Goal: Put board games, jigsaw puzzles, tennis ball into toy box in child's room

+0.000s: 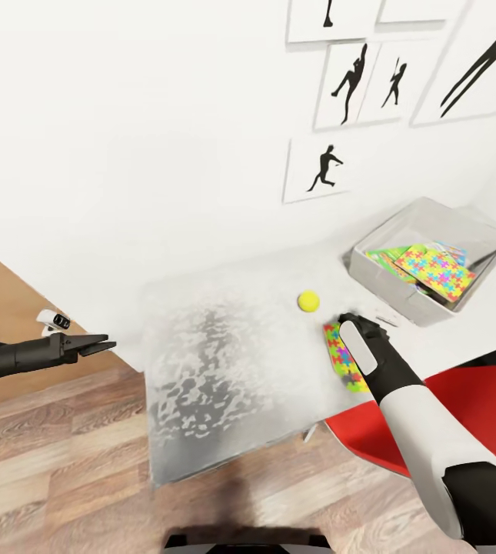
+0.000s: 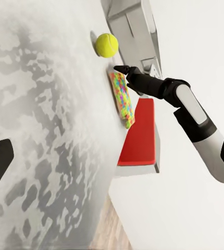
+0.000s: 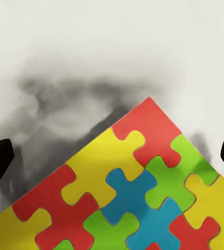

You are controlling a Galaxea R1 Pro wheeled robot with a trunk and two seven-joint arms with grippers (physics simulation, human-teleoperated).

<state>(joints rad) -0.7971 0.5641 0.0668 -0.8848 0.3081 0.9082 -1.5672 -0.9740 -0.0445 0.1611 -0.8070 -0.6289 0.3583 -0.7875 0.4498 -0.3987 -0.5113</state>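
Multicoloured puzzle (image 1: 342,358) lies flat at the table's (image 1: 224,362) near right edge, beneath the right gripper (image 1: 349,319), whose fingers are spread with nothing between them. Ball (image 1: 308,301) sits just beyond, left of the toy box (image 1: 401,291), which holds a puzzle and a game. Left gripper (image 1: 98,343) hangs off the table's left side, empty; jaws are open.

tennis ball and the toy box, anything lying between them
Nothing: in the head view, only bare white table separates the tennis ball from the toy box.
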